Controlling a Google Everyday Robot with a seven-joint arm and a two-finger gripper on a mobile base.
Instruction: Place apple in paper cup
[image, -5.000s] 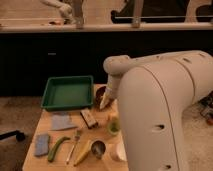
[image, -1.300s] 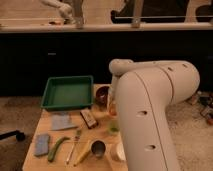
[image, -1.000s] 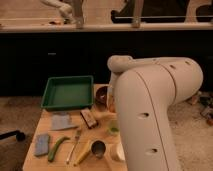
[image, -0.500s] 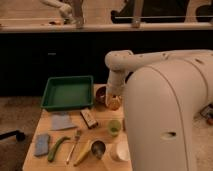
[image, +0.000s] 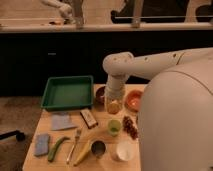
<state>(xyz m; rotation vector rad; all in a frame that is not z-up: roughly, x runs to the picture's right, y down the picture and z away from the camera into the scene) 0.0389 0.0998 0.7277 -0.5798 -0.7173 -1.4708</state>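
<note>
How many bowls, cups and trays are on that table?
Bowls: 2, dark brown bowl and orange bowl
Cups: 3, paper cup, metal cup and pale green cup
Trays: 1, green tray
Total: 6
The gripper hangs between the two bowls, with its fingers shut and no apple between them.

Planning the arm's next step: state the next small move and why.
Probably open the gripper and move it to the apple, to grasp it for the paper cup. The gripper is shut and empty, by the brown bowl and orange bowl, while the cup stands nearer, past the pale green cup.
</note>
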